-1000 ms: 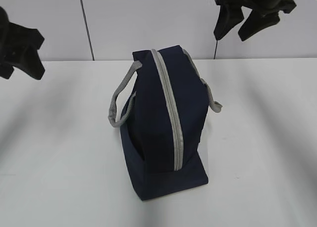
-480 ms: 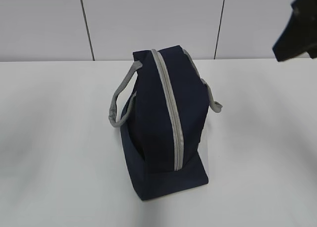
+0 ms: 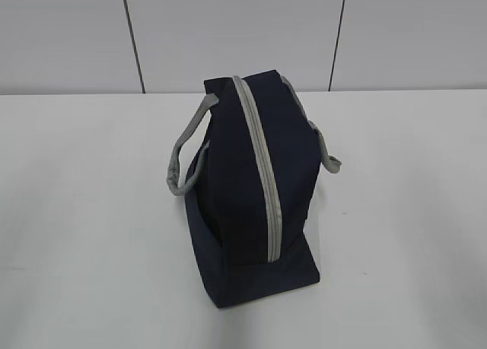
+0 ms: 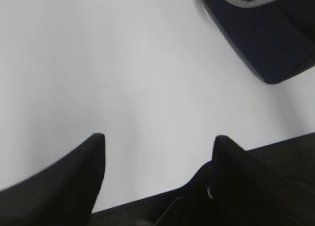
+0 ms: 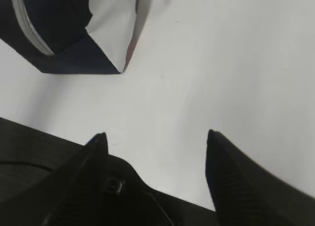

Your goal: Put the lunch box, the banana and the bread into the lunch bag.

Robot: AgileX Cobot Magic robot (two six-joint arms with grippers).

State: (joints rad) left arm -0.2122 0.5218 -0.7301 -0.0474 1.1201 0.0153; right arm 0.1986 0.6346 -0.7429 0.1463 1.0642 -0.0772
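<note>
surface: white table (image 3: 91, 250), fills lower frame | on it: navy lunch bag (image 3: 243, 204), centre, standing, grey zipper strip (image 3: 262, 174) on top shut | grey handles (image 3: 183, 155) hang at both sides

A bare white table (image 3: 91, 235) meets a pale panelled wall (image 3: 228, 30) with dark vertical seams.

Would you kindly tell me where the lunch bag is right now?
The lunch bag stands zipped at the middle of the white table in the exterior view, before the panelled wall.
</note>
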